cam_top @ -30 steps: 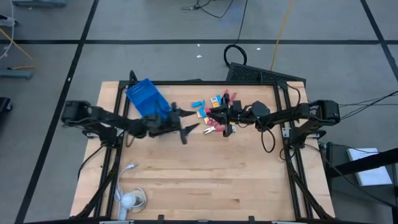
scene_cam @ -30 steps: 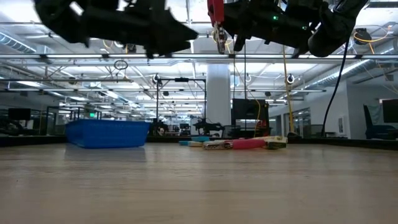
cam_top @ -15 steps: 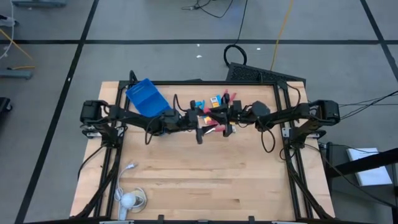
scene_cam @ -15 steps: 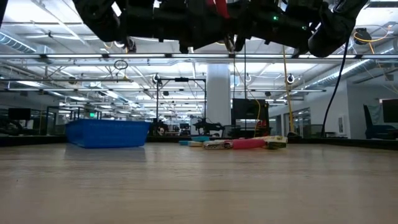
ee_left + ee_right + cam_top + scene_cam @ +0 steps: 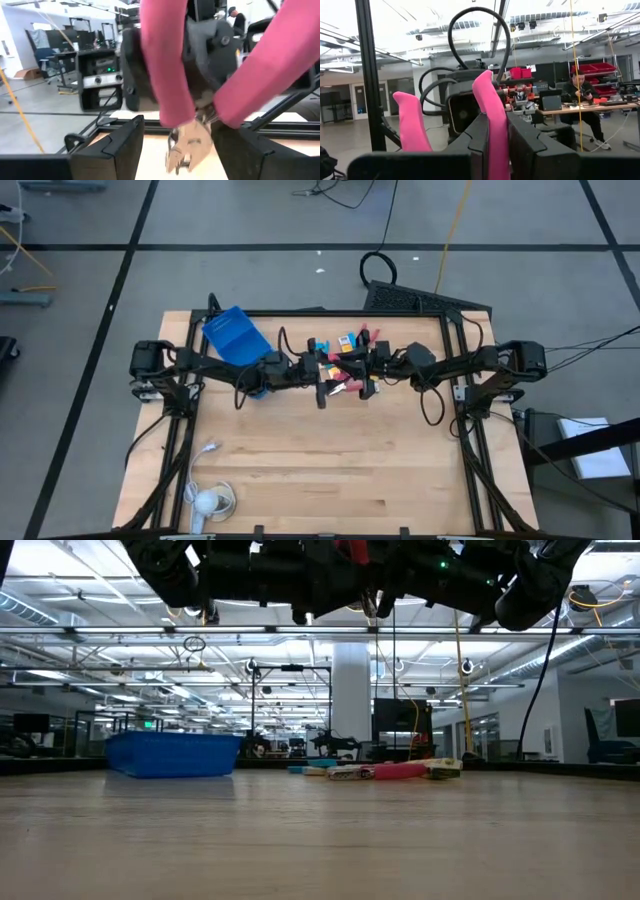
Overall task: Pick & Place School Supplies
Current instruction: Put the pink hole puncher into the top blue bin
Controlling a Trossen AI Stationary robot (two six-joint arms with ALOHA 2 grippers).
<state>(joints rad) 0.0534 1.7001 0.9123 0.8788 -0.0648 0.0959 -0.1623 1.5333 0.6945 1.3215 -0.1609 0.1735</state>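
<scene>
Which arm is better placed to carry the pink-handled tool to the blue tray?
Left. The blue tray lies on its side; the left gripper, fingers open, flanks the pink-handled tool. The right gripper holds it, farther from the tray.

No text, label, brand, number or sign can be read in any of the views. The small coloured items on the far part of the wooden table carry markings too small to make out, and the screens and shelves in the room behind show no legible writing.
</scene>
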